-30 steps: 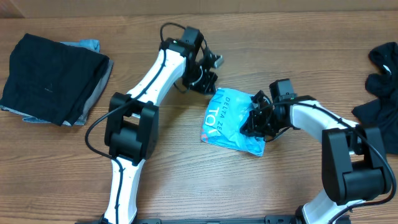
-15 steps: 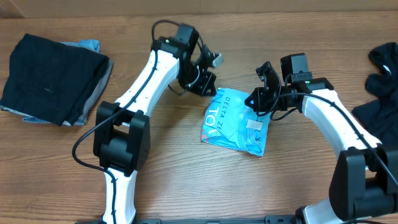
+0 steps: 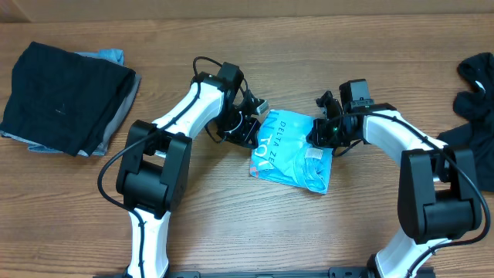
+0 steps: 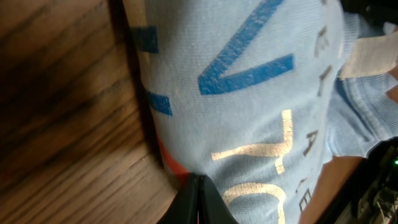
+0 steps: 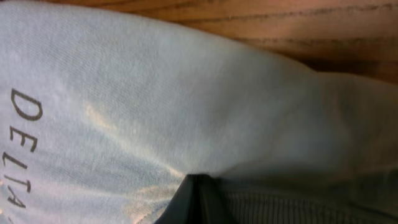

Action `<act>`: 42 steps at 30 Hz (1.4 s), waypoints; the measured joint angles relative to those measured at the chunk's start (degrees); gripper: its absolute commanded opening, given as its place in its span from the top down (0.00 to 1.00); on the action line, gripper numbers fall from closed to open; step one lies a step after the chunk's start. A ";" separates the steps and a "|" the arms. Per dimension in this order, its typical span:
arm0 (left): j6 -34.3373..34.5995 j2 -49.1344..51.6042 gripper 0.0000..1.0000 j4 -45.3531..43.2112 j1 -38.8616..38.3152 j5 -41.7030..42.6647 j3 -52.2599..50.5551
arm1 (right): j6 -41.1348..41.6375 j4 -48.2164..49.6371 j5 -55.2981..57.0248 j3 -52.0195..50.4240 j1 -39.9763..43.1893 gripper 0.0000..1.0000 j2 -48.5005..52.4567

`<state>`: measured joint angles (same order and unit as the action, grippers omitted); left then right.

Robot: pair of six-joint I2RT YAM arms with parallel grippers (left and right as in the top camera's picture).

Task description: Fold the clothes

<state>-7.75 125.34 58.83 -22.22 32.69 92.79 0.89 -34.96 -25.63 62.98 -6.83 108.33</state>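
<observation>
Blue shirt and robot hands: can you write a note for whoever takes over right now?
Left gripper: closed, at the shirt's left edge; can't tell if it pinches cloth.
Right gripper: closed, at the upper right edge; same doubt.
Shirt: folded small, mid-table, a bit lumpy.
Done: folded stack, far left.
Left: probably neaten the shirt, then fold the dark clothes, far right.

A robotics lab is suggested: a left arm [image 3: 151,166] and a right arm [image 3: 432,197] are mounted at the wooden tabletop's [image 3: 69,224] near edge, and folded garments [image 3: 65,96] are stacked at its left edge.
</observation>
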 measured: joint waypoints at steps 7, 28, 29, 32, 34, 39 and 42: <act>0.09 -2.19 0.96 6.58 0.00 -0.09 14.71 | 0.20 -11.41 0.15 7.82 -0.07 0.96 -0.61; 1.92 -4.11 0.91 -14.95 -4.70 4.31 -12.04 | -2.36 -21.64 -1.62 -5.18 -0.09 0.96 -7.19; 2.01 -4.11 0.91 -15.06 -4.70 4.39 -12.09 | -2.40 -20.85 -1.86 -6.05 -0.07 0.96 -7.19; 2.05 -4.15 0.91 -15.37 -4.70 4.48 -12.22 | -2.27 -18.40 -2.01 -7.61 0.09 0.96 -7.19; 2.08 -4.15 0.91 -15.41 -4.70 4.46 -12.26 | -2.16 -19.28 -1.97 -7.30 0.46 0.96 -7.19; 2.27 -4.26 0.90 -15.54 -4.70 4.02 -12.35 | -2.36 -31.28 -1.05 5.05 2.51 0.96 -7.15; 2.29 -4.31 0.90 -15.61 -4.70 3.98 -12.41 | -2.43 -33.35 -1.38 12.66 2.60 0.96 -8.24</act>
<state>-5.45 121.03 43.22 -26.92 36.67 80.38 -1.54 -68.31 -27.00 75.64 -4.23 100.09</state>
